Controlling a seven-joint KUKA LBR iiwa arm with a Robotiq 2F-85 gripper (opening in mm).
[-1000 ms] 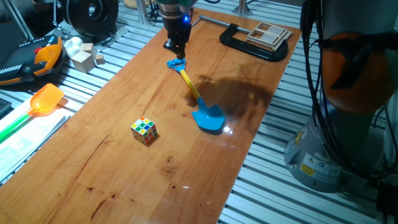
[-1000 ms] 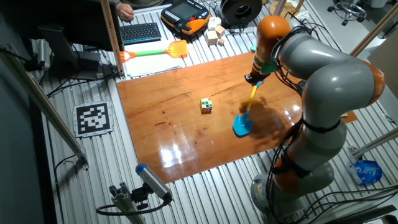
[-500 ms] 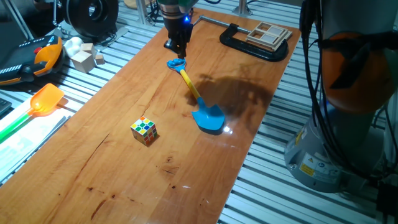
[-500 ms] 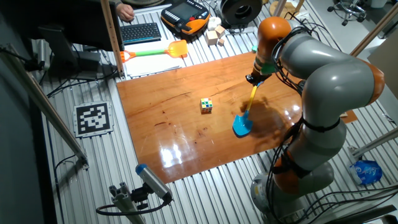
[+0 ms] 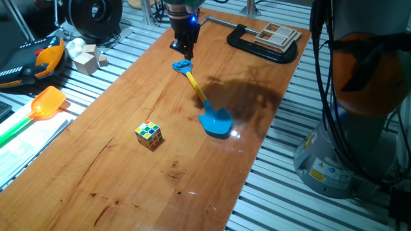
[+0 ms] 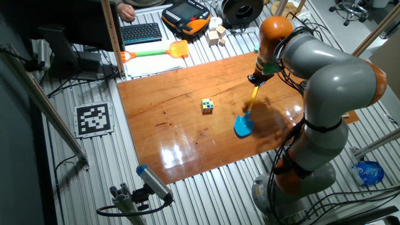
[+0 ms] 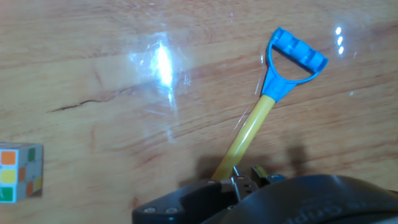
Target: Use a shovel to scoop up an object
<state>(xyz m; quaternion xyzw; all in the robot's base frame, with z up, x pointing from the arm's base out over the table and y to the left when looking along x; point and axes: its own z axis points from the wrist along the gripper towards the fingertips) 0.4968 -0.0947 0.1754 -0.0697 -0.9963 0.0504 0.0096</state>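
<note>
The cube (image 5: 149,135) is sitting on the worktop (image 5: 122,173), left of and apart from the shovel (image 5: 204,106), which is lying flat w/ blade nearest it. The gripper (image 5: 182,47) is hovering just over the shaft; can't tell if jaws are apart. It's needing to drop straight & clamp the shaft squarely so the blade isn't twisting.

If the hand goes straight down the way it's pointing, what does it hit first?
Most likely the shovel's yellow shaft, lying right beneath the hand; depth is unclear, so it could reach the table beside it.

Shovel (image 6: 247,114) flat on table (image 6: 162,125); cube (image 6: 207,105) apart, left.
</note>
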